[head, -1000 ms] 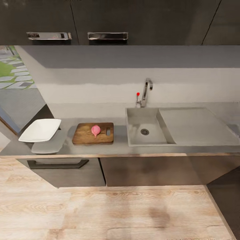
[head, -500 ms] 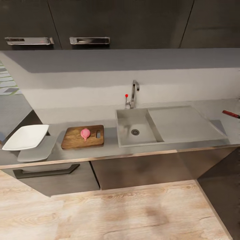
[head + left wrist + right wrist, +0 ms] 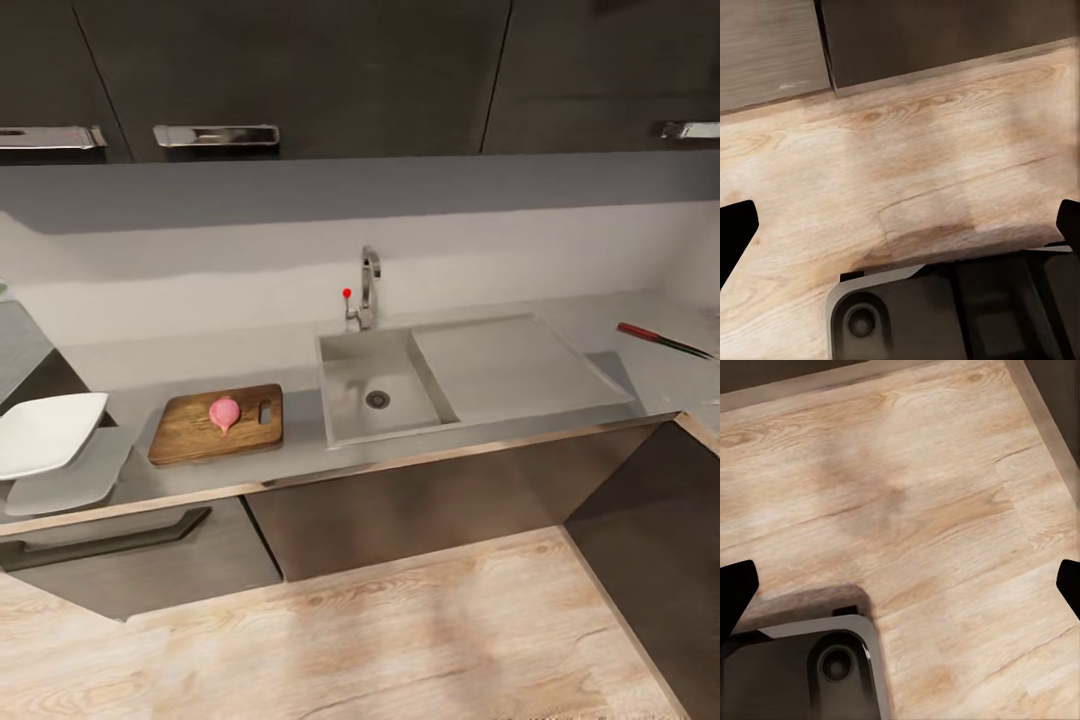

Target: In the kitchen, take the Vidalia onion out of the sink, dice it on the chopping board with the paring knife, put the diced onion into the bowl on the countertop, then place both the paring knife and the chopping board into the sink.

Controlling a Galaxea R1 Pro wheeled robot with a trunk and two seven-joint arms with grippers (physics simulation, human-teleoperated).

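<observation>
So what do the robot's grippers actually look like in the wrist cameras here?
Little shows: each gripper's fingers appear as plain black tips, the left fingers and the right fingers, at the picture's edges, without visible markings or cables. Below them sits a dark rounded part with a pale rim.

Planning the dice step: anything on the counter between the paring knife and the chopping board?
Yes: the sink and its drainboard lie between them. The paring knife lies on the countertop right of the drainboard; the chopping board, carrying the onion, sits left of the basin.
</observation>
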